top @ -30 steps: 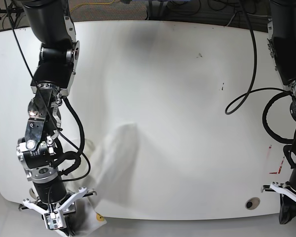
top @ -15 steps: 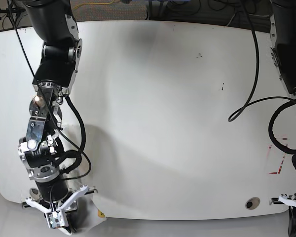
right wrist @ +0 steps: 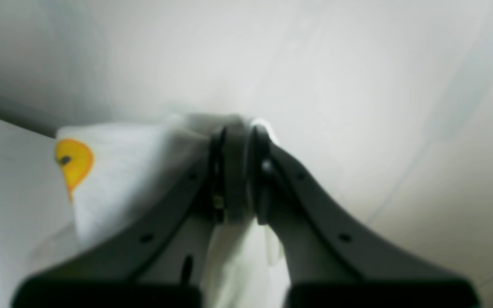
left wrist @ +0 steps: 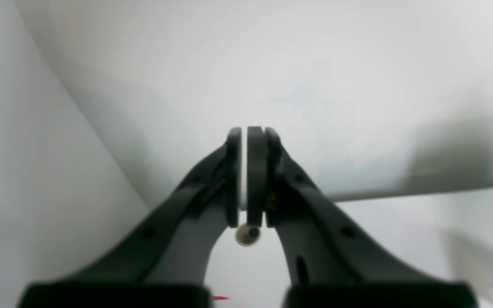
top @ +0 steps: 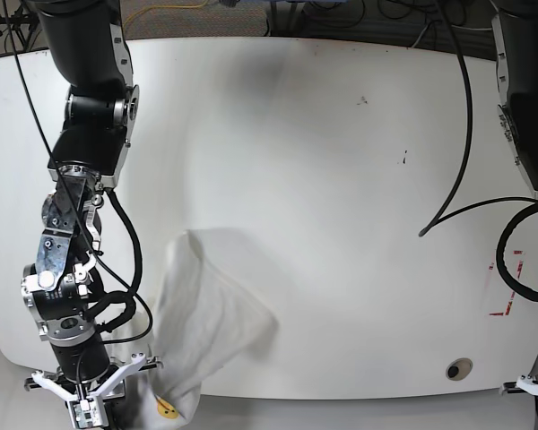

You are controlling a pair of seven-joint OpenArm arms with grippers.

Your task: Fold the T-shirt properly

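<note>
The white T-shirt lies bunched at the table's front left, with part hanging over the front edge. Its yellow-orange emblem shows near the bottom, and also in the right wrist view. My right gripper is shut on a fold of the T-shirt cloth. In the base view it sits at the bottom left, just off the table's front edge. My left gripper is shut with nothing between its fingers. It hangs past the front right edge, almost out of the base view. The neck tag is hidden.
A round hole in the white tabletop sits near the front right and shows under the left gripper. Red tape marks lie at the right edge. Black cables loop over the table's right side.
The T-shirt was a blur at the front left, then barely in view; now it spreads from the front edge toward the middle. Both arms have drawn back toward the front edge.
</note>
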